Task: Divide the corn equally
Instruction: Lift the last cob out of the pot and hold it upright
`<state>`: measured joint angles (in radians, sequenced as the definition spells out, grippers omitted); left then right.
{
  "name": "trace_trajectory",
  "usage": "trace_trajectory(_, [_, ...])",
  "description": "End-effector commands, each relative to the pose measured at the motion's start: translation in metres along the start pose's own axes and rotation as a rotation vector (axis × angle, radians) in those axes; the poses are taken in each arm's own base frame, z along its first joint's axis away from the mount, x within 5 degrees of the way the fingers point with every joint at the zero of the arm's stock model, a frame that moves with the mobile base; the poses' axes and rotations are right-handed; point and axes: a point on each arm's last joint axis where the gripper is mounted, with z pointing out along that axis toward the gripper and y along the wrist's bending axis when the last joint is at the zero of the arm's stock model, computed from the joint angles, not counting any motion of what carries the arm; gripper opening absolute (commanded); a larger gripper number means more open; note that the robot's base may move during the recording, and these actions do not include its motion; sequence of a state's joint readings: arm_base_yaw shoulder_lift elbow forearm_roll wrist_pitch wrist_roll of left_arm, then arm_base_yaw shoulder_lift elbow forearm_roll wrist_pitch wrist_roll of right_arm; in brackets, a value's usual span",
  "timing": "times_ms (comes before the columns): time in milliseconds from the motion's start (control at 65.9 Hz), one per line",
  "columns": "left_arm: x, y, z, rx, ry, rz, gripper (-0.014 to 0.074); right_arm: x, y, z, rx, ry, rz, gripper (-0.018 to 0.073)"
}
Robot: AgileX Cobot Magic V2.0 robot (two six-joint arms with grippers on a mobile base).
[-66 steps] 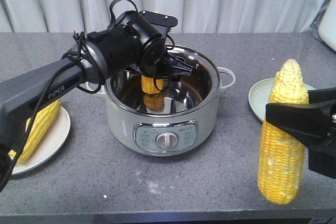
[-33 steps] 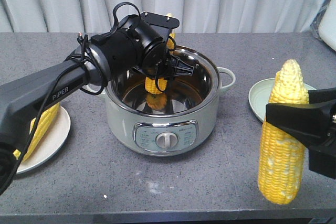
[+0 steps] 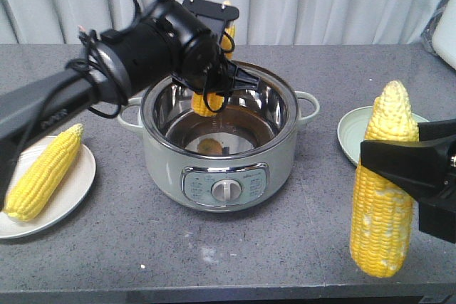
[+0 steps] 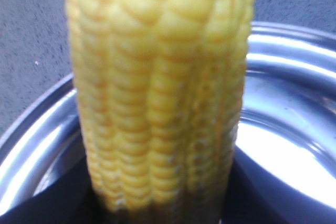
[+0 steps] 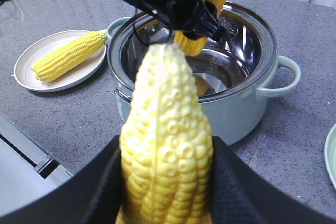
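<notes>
Yellow corn cob (image 3: 206,107) pinched in the left end effector (image 3: 217,90), held over the opening of the steel-lined electric pot (image 3: 164,165); right end effector (image 3: 388,165) clamped on a second cob (image 3: 390,115), upright, near the pale green plate (image 3: 350,137); third cob (image 3: 44,172) lying on the white plate (image 3: 75,186); grey worktop (image 3: 299,233).

The round pale-green electric cooking pot (image 3: 221,169) has a smooth satin outer wall and a mirror-polished steel inside, and stands on a grey speckled stone-look desk (image 3: 285,247) with a matt, finely grainy face. The bright yellow corn cobs (image 3: 381,197) are bumpy with faintly waxy kernels, one lying on a smooth glossy cream round plate (image 3: 75,183), while the black right fingers (image 3: 406,165) look like matt plastic. Behind hangs a pale pleated cloth curtain (image 3: 320,1).
</notes>
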<state>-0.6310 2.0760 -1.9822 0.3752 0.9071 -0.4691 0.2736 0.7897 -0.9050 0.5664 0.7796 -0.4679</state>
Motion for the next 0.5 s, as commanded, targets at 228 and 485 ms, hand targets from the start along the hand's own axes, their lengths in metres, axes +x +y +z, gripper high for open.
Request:
trace_trajectory(228, [-0.030, 0.014, -0.115, 0.233, -0.168, 0.122, 0.0300, -0.012, 0.001, -0.006, 0.013, -0.086, 0.003, 0.0194])
trace_trajectory(485, [-0.026, 0.031, -0.158, 0.392, -0.206, 0.174, 0.0300, -0.011, 0.001, -0.006, 0.010, -0.080, 0.002, 0.0194])
